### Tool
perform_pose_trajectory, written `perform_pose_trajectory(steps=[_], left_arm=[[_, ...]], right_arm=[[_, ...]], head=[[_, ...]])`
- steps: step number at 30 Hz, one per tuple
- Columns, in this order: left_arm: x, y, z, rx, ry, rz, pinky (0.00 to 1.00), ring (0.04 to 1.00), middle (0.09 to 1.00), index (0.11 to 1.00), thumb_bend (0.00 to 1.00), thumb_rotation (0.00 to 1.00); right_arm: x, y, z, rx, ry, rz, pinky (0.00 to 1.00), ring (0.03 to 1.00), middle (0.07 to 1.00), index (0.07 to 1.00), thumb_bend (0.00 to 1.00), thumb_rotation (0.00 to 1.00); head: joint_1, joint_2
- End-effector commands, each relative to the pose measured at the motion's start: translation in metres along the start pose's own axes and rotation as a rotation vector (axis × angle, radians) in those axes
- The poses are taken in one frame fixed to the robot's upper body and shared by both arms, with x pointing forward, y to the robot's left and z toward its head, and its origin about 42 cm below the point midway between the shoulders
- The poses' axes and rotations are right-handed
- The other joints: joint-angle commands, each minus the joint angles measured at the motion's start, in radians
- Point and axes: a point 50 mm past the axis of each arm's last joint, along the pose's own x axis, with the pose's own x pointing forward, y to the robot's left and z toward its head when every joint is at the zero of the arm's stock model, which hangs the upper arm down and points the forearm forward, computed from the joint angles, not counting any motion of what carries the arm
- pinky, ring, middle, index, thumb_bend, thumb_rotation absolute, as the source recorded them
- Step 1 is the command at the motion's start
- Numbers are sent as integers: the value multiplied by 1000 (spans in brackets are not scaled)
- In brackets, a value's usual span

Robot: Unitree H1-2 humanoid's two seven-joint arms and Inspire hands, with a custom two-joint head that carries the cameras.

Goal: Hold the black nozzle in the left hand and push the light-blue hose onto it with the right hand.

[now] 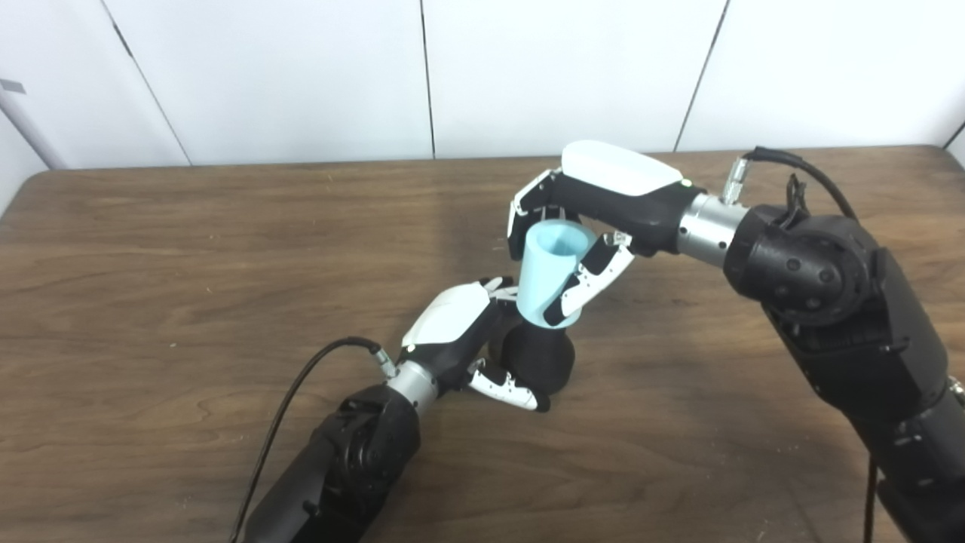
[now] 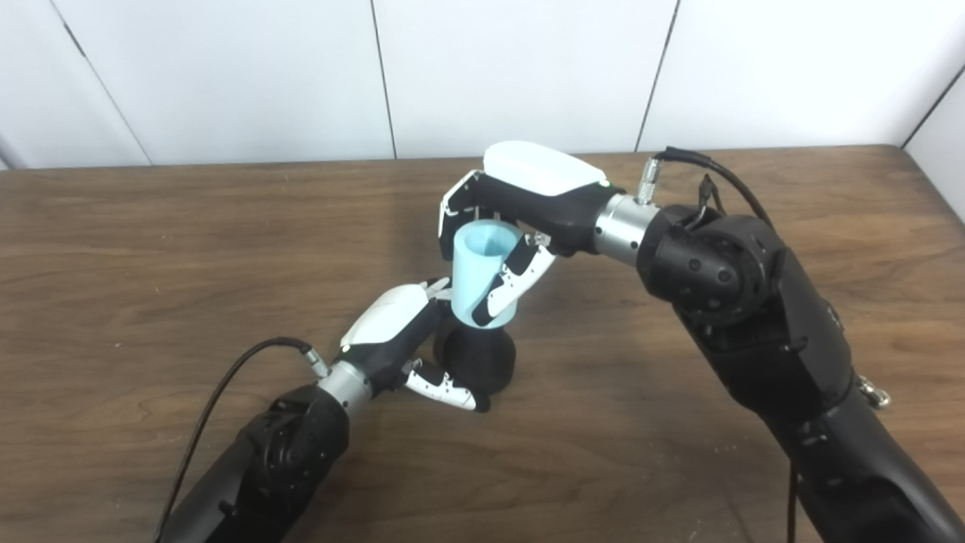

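**A:** Start with the left hand [image 1: 460, 332]. What is it doing?

**B:** It wraps around the black nozzle [image 1: 537, 358], gripping it. The white back of the hand faces up, its fingers curl behind the nozzle's upper part, and the thumb [image 1: 507, 388] lies low along the front of the nozzle's wide, rounded base. The base sits down at the wooden table [image 1: 151, 302], near the middle of it.

**A:** And the right hand [image 1: 595, 219]?

**B:** It is closed on the light-blue hose [image 1: 550, 275]. The hand reaches in from the right with its white cover on top; its fingers [image 1: 524, 211] hook over the far side of the hose near the rim, and the thumb [image 1: 588, 283] runs down the near side.

**A:** How does the hose stand relative to the nozzle?

**B:** It is a short, slightly tapered tube, tilted a little, with its open mouth up and toward the camera, so you look into the hollow. Its lower end sits directly on top of the nozzle, touching it just beside the left hand's fingertips. I cannot tell how far the nozzle's tip reaches inside, because the hose and the right thumb cover that joint.

**A:** What lies farther out?

**B:** A black cable [image 1: 301, 392] loops from the left wrist down toward the bottom edge, and another cable [image 1: 799, 167] arches over the right wrist. Behind the table stands a white panelled wall [image 1: 301, 75].
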Motion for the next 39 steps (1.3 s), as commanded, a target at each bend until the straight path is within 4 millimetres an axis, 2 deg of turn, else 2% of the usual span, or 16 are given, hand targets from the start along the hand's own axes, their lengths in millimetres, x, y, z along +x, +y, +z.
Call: perform_pose_trajectory(steps=[1, 3, 5, 6, 7, 8, 9, 11, 18, 24, 36, 39], left_arm=[[-14, -46, -32, -10, 168, -228, 1000, 1000, 886, 481, 522, 46], [-14, -46, -31, -10, 168, -229, 1000, 1000, 886, 481, 522, 46], [-13, -46, -31, -10, 168, -229, 1000, 1000, 886, 481, 523, 46], [-13, -46, -31, -10, 168, -230, 1000, 1000, 886, 481, 523, 46], [-13, -46, -31, -9, 169, -230, 1000, 1000, 886, 481, 523, 46], [-13, -46, -31, -9, 169, -231, 1000, 1000, 886, 481, 522, 46], [-13, -46, -31, -8, 170, -231, 1000, 1000, 886, 481, 523, 46], [-13, -46, -30, -6, 170, -232, 1000, 1000, 885, 481, 523, 47], [-11, -46, -31, -10, 167, -232, 1000, 1000, 886, 480, 523, 46], [-9, -44, -31, -8, 167, -230, 1000, 1000, 886, 480, 523, 46], [-8, -46, -30, -12, 173, -232, 1000, 1000, 886, 481, 523, 46], [-8, -47, -31, -14, 177, -232, 1000, 1000, 886, 481, 523, 46]], right_arm=[[-4, -11, 2, -67, -2, -18, 331, 443, 533, 515, 498, 0], [-5, -12, 6, -94, -12, -9, 328, 460, 543, 512, 497, 0], [-6, -12, 8, -110, -17, -2, 416, 575, 641, 498, 485, 0], [-8, -13, 10, -122, -20, 5, 428, 590, 654, 496, 484, 0], [-9, -14, 12, -138, -25, 17, 500, 632, 678, 496, 502, 63], [-11, -15, 15, -155, -30, 35, 596, 680, 705, 573, 721, 53], [-12, -16, 18, -170, -35, 54, 673, 723, 738, 634, 863, 68], [-15, -18, 22, -183, -39, 80, 728, 758, 774, 681, 946, 90], [-18, -31, 26, -236, -16, 136, 786, 818, 831, 735, 1000, 169], [-18, -38, 22, -257, 20, 130, 791, 860, 860, 807, 1000, 178], [-17, -46, 25, -257, 7, 30, 812, 887, 887, 828, 1000, 193], [-20, -53, 26, -258, -6, -13, 830, 929, 930, 876, 996, 311]], head=[[3, 2], [2, 3], [2, 2], [1, 2], [1, 2], [3, 1], [3, 1], [3, 1], [2, -1], [1, -1], [5, -3], [3, -5]])
